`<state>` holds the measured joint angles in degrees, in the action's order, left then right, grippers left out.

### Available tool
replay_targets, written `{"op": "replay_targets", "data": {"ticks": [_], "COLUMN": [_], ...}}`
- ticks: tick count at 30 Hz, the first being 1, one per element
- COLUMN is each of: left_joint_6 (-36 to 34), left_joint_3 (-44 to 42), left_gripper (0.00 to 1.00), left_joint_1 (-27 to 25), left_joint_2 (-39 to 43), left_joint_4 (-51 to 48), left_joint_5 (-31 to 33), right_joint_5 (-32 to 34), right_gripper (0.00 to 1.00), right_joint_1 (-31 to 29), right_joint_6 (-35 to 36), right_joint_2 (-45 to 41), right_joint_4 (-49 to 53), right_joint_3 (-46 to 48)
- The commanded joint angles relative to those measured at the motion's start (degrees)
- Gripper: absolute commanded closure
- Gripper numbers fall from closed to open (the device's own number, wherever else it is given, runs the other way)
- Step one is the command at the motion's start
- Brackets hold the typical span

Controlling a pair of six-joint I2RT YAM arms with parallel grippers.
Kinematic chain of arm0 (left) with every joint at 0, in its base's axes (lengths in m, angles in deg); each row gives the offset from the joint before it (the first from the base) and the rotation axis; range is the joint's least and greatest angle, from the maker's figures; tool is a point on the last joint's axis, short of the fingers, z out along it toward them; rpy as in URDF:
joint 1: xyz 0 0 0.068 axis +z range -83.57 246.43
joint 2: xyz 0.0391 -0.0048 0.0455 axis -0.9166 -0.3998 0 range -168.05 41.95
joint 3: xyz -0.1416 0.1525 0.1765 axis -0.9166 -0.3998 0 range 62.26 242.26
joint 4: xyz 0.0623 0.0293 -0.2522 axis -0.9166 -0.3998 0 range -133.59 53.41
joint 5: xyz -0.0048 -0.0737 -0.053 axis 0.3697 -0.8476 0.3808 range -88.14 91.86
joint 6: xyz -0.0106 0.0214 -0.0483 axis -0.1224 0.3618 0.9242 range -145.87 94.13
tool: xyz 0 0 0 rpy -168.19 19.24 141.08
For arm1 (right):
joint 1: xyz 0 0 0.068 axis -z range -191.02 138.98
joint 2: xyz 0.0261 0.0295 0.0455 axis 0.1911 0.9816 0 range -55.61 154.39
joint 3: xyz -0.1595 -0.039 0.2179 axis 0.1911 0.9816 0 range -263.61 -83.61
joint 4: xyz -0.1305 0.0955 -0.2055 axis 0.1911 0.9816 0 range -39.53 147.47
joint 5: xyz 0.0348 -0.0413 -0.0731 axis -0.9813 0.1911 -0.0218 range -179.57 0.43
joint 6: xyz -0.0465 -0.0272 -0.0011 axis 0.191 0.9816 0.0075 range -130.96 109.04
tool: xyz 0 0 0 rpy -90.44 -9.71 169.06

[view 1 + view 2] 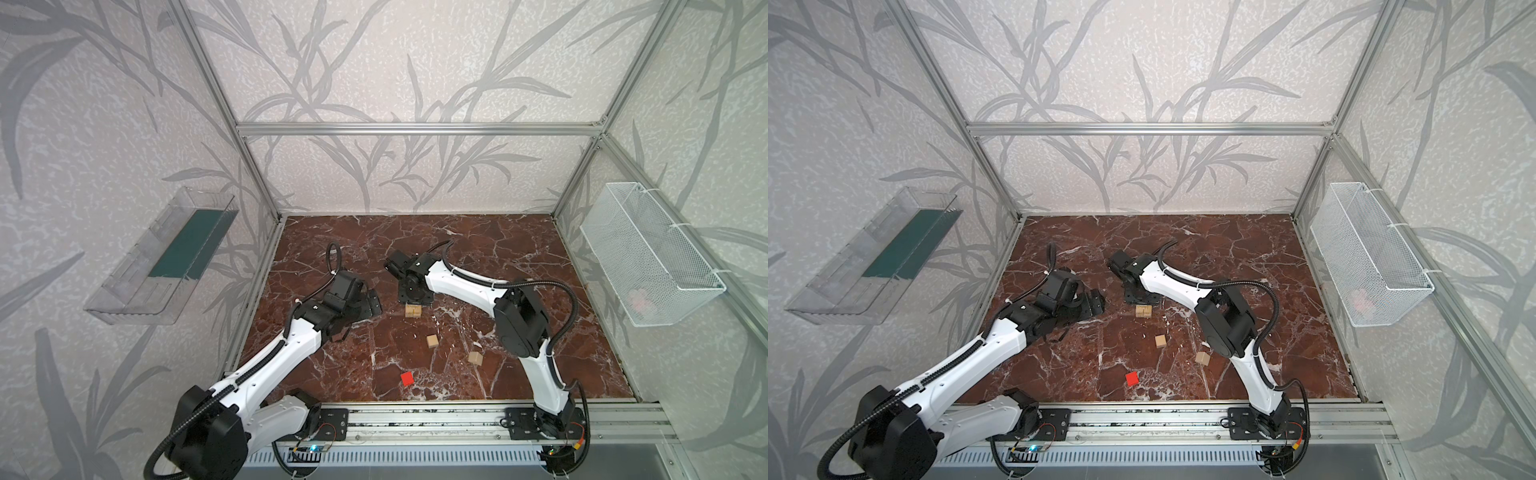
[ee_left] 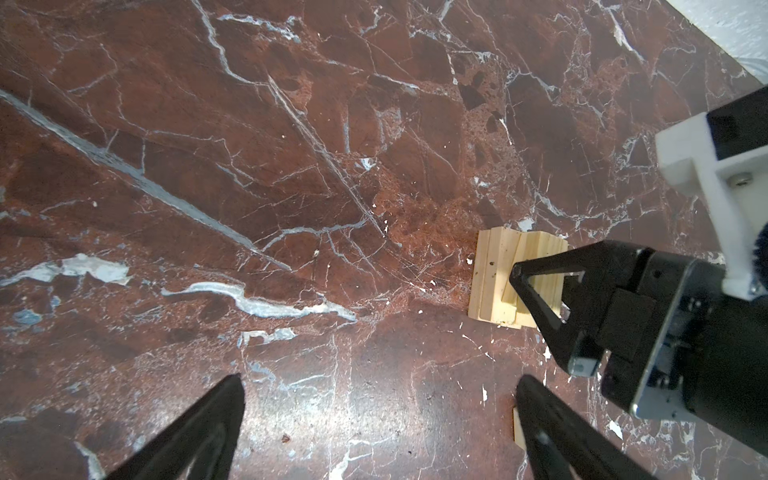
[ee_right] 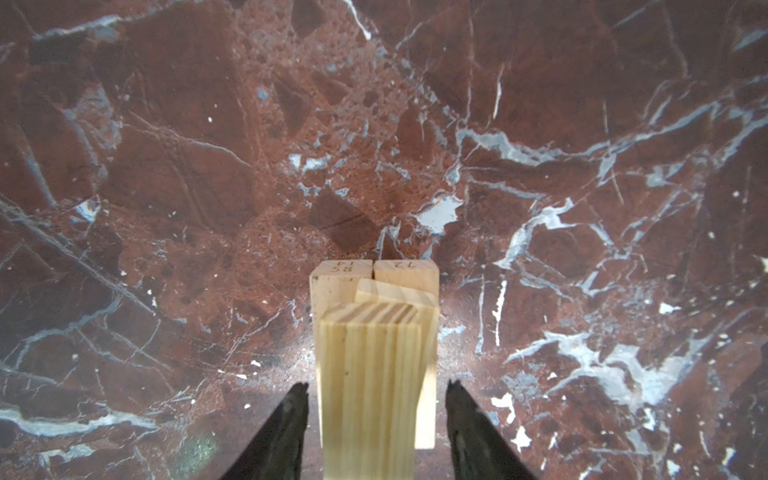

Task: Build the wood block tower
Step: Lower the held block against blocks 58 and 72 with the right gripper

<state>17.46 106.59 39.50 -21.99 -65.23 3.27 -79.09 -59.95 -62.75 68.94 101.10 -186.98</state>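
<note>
The right pincer (image 3: 377,395) stands spread astride the top of the tower (image 3: 374,353), with a thin gap on either side, so it pinches nothing. In a top view the tower stands mid-frame on the desk (image 1: 540,249), just below that pincer. The left pincer (image 2: 378,390) gapes wide, empty, left of the tower. Lower in the frame lie a pale cube (image 1: 432,341), a second pale cube (image 1: 475,358) and the red cube (image 1: 407,378).

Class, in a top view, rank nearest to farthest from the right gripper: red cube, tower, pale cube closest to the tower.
1. tower, directly beneath the right gripper
2. pale cube, just in front
3. red cube, near the front rail
</note>
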Motion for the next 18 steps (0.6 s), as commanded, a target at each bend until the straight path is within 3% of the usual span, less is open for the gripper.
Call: {"op": "replay_targets", "data": {"ticks": [1, 18], "left_joint_6": [0.61, 0.70], "left_joint_3": [-0.68, -0.66], "left_gripper": [0.00, 0.01], "left_joint_1": [0.35, 0.57], "left_joint_2": [0.13, 0.26], "left_joint_4": [0.25, 0.17], "left_joint_5": [0.41, 0.04], "right_joint_5": [0.85, -0.14], "right_gripper": [0.47, 0.59], "right_joint_1": [-0.27, 0.06], "right_joint_6": [-0.82, -0.60], "right_joint_2": [1.39, 1.86], "right_joint_4": [1.78, 0.63], "right_joint_3": [-1.57, -1.04]}}
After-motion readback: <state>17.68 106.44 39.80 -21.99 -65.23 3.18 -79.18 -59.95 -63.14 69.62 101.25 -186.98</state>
